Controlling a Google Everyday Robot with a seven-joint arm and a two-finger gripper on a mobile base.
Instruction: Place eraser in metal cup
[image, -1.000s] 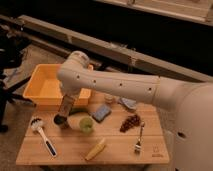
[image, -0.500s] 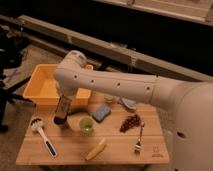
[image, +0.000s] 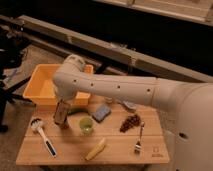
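Note:
My gripper hangs at the end of the white arm over the left part of the wooden table, just in front of the yellow bin. It is shut on the eraser, a tan oblong block with dark sides, held nearly upright. Directly under it, a small dull grey shape shows, the metal cup. The gripper and eraser hide most of it. I cannot tell whether the eraser touches the cup.
A yellow bin stands at the back left. A light green cup is just right of the gripper, with a blue sponge behind it. Dark grapes, a fork, a pale yellow wedge and a dish brush lie around.
The gripper has moved slightly left with the eraser, closer to the metal cup. Its fingers have stayed shut.

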